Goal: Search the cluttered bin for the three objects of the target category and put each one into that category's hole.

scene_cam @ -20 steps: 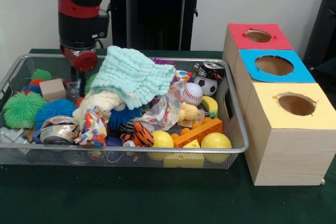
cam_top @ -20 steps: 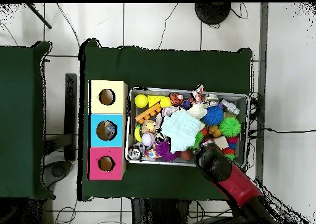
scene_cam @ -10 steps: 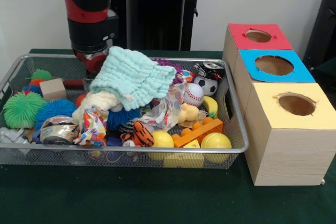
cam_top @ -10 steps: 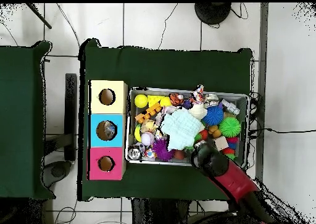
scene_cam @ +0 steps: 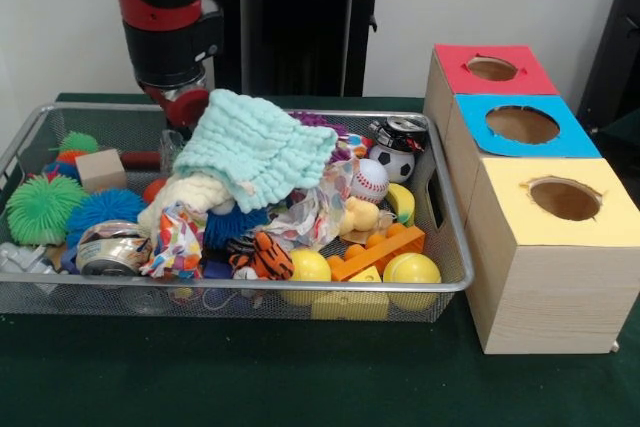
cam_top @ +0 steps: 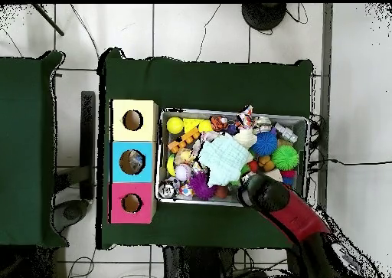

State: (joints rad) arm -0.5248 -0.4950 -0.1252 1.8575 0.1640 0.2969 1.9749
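the hand [scene_cam: 172, 137] hangs down at the far left part of the bin [scene_cam: 250, 288], mostly tucked behind the mint green cloth [scene_cam: 255, 144], so can't tell if it's clenched or released, or whether it's touching anything.

the bin sits on the green surface [scene_cam: 300, 377] and it's packed. one can [scene_cam: 112, 248] lies on its side at the near left, just beside the blue puff ball [scene_cam: 100, 209] and the green puff ball [scene_cam: 40, 209]. another can [scene_cam: 402, 132] stands at the far right corner, right by the soccer ball [scene_cam: 393, 161] and the baseball [scene_cam: 367, 179]. near the front rim there are two yellow balls [scene_cam: 411, 272], an orange brick [scene_cam: 375, 250] and a striped tiger toy [scene_cam: 262, 256]. a wooden block [scene_cam: 99, 170] is at the far left.

right of the bin are three wooden boxes in a row. the blue-topped hole [scene_cam: 522, 124] is the middle one, and from overhead something silvery [cam_top: 133, 162] shows inside it.
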